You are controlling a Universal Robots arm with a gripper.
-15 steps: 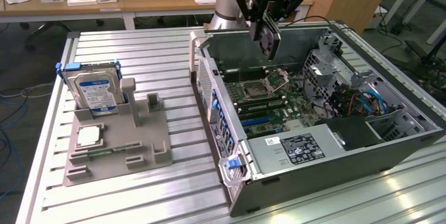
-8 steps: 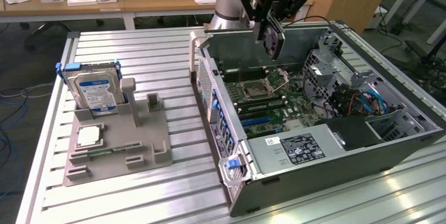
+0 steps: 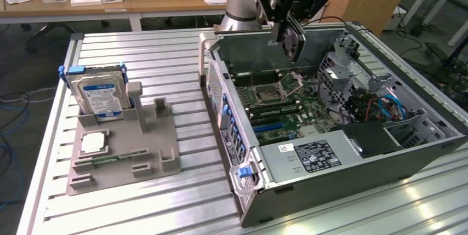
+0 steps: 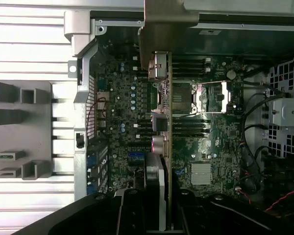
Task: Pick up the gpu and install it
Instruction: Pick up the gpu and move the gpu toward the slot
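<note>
My gripper [image 3: 291,22] is shut on the gpu [image 3: 294,40], which hangs on edge, fan and black shroud showing, above the open computer case [image 3: 351,185]. In the wrist view the gpu [image 4: 162,122] appears edge-on between my fingers [image 4: 130,210]. Its silvery end bracket [image 4: 167,24] is at the far end. The card is over the green motherboard [image 4: 122,112], close to the processor socket [image 4: 193,98]. It is clear of the board and touches nothing else.
A grey holder [image 3: 128,153] on the slatted table on the exterior view's left carries a silver hard drive [image 3: 101,95] and a square processor chip [image 3: 93,143]. The case holds a power supply [image 3: 310,155], drive cages [image 3: 343,70] and cables [image 3: 373,103]. The case's far wall [image 3: 219,87] stands beside the card.
</note>
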